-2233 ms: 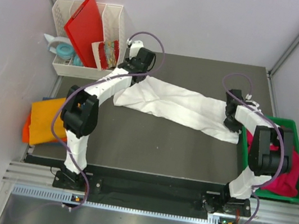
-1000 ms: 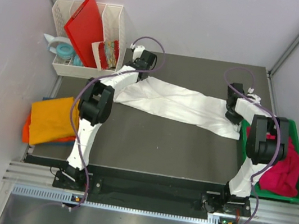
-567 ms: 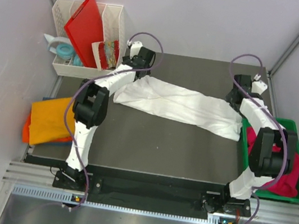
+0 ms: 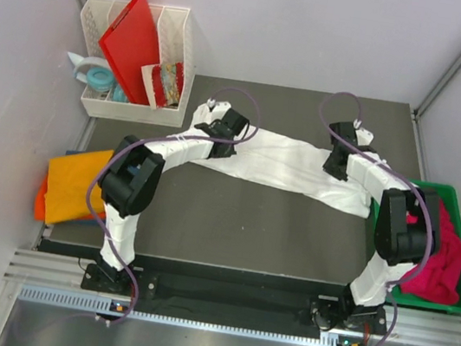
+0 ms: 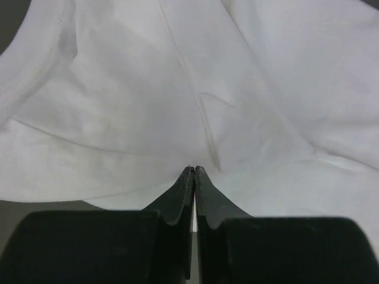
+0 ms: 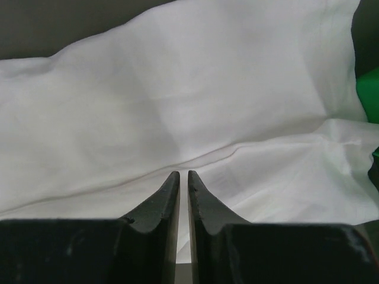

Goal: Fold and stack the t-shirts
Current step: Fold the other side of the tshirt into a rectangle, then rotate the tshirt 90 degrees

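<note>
A white t-shirt [image 4: 284, 166] lies stretched in a long band across the dark mat. My left gripper [image 4: 227, 144] is over its left part, my right gripper [image 4: 333, 166] over its right part. In the left wrist view the gripper [image 5: 193, 169] is shut, and creases in the white cloth [image 5: 148, 89] run to its tips. In the right wrist view the gripper [image 6: 183, 174] is shut to a thin slit on the white cloth [image 6: 177, 89]. An orange t-shirt [image 4: 75, 184] lies folded at the mat's left edge. A magenta t-shirt [image 4: 443, 259] is bunched in the green bin.
The green bin [image 4: 460, 305] stands at the right edge and shows in the right wrist view [image 6: 370, 94]. A white basket [image 4: 126, 109] at the back left holds a red plastic board [image 4: 132, 43]. A tape roll [image 4: 99, 78] sits beside it.
Both grippers have come in from the far ends of the white t-shirt toward its middle and the left one nearer to me. The shirt's span on the mat is about the same.
</note>
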Robot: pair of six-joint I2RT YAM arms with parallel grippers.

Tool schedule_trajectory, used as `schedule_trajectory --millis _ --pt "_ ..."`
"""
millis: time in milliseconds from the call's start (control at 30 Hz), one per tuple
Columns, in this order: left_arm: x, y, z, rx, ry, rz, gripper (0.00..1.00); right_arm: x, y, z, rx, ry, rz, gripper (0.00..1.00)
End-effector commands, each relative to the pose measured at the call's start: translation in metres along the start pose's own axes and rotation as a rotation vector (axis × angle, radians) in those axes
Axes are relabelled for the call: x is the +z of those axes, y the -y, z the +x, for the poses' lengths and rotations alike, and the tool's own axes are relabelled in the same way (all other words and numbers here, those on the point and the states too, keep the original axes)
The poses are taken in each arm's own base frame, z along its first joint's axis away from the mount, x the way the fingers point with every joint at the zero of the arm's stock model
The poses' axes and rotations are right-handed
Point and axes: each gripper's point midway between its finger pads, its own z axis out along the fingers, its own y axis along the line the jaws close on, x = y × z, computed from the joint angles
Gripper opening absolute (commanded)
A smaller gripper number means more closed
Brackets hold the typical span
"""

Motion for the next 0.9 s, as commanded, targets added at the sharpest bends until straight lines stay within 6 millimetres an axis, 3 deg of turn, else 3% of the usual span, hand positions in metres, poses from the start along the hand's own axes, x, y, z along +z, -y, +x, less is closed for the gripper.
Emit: schedule_trajectory --millis 0,200,333,467,633,767,867 --pt "-0.008 0.000 -0.013 -0.052 0.027 0.021 0.06 -0.008 -0.020 -0.027 0.028 0.049 -0.058 0.10" --pt "0.004 -0.005 -0.002 -0.032 -0.011 -0.025 0.06 -0.003 -0.020 -0.029 0.020 0.054 -0.035 0.12" --pt "0.029 -0.012 0.017 -0.013 -0.072 -0.070 0.09 0.003 -0.019 -0.040 0.008 0.054 -0.009 0.17" --pt "0.052 -0.023 0.023 -0.003 -0.126 -0.109 0.09 0.010 -0.018 -0.047 0.006 0.056 0.009 0.21" --pt "0.060 -0.029 0.034 -0.025 -0.174 -0.120 0.10 0.024 -0.017 -0.055 0.016 0.035 0.037 0.23" --pt "0.059 -0.034 0.045 -0.027 -0.206 -0.127 0.09 0.059 -0.004 -0.023 0.026 -0.120 0.108 0.19" --pt "0.059 -0.037 0.048 -0.014 -0.217 -0.143 0.10 0.065 0.002 -0.005 0.024 -0.165 0.134 0.17"
